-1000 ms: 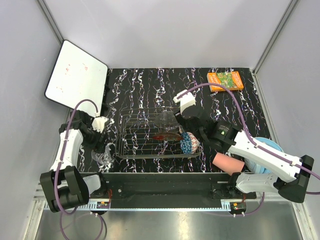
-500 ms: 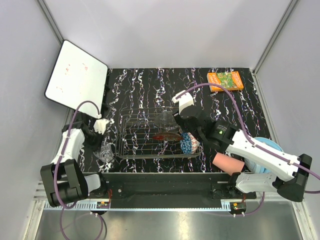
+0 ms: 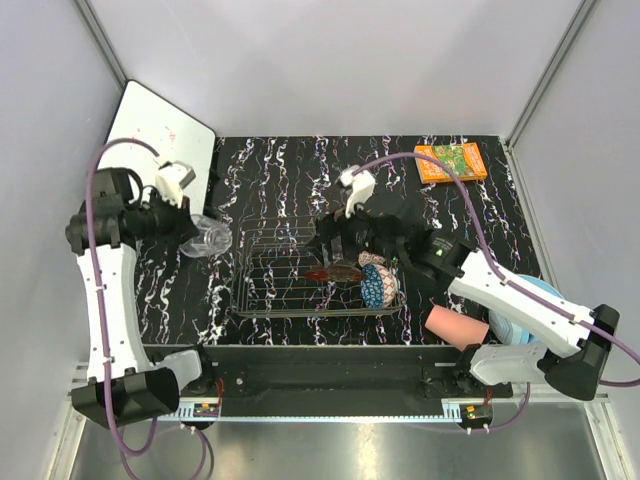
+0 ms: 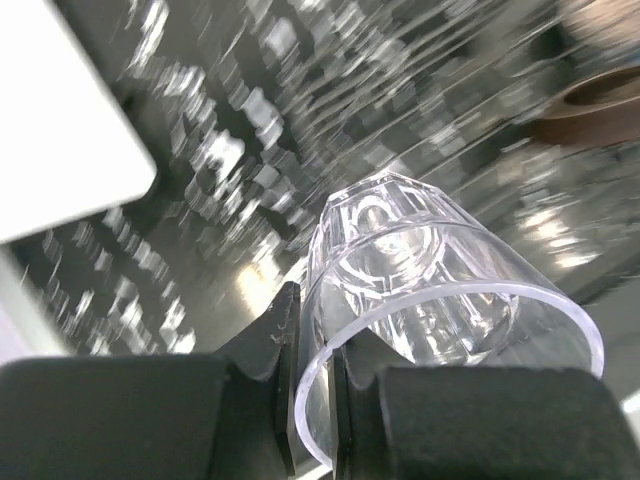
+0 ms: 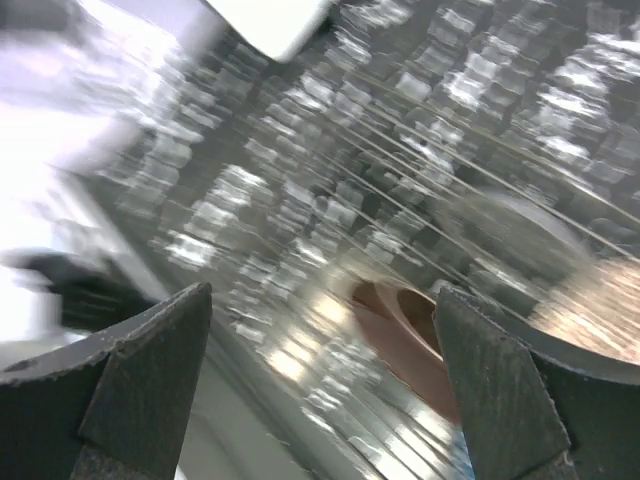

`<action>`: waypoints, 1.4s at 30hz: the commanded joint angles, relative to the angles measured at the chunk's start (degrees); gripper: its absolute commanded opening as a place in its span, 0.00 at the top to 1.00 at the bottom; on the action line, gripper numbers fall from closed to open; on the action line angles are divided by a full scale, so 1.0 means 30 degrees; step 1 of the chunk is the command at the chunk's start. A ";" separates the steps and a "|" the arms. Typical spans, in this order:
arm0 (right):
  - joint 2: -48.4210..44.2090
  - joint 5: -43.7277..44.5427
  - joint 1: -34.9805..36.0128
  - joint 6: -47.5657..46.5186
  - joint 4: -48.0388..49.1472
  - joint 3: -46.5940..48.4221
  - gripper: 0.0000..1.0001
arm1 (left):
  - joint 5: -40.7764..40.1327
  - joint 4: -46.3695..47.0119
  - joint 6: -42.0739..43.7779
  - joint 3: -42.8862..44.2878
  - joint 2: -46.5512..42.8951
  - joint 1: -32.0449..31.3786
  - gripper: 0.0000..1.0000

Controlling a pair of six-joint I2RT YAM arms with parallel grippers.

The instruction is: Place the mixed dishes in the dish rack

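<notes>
Clear glass cup (image 4: 440, 260) rim clamped between left fingers (image 4: 262, 345); right fingers (image 5: 140, 390) wide apart, empty.

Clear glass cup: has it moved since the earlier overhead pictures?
Yes. The clear glass cup, in the left pincer, moved from beside the dish rack's near-left corner to its far-left corner.

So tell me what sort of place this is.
Probably a robot test booth, not a real kitchen: plain grey walls box in a black marbled table, two robot arms are bolted at its near edge, and a dish rack shares it with an orange book.
</notes>
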 commanded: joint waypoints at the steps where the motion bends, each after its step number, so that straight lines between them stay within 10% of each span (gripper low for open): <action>1: -0.1150 -0.6511 -0.1757 0.4732 0.6670 -0.0889 0.01 | 0.7739 -0.2832 -0.1570 0.2809 0.1088 0.0058 1.00; 8: 0.1502 -1.3255 -0.4745 1.9533 2.3596 -0.5898 0.00 | 1.9847 0.1617 -0.6349 0.1087 0.1793 0.0030 1.00; 12: 0.4264 -1.2993 -0.5070 2.3634 3.1400 -0.7222 0.00 | 2.1294 -0.4742 -0.1617 0.3338 0.3665 0.0059 1.00; 42: 1.0037 -1.4663 -0.3693 2.4018 3.1203 -0.2593 0.00 | 2.1294 -0.5382 0.0856 0.4749 0.6803 -0.1728 1.00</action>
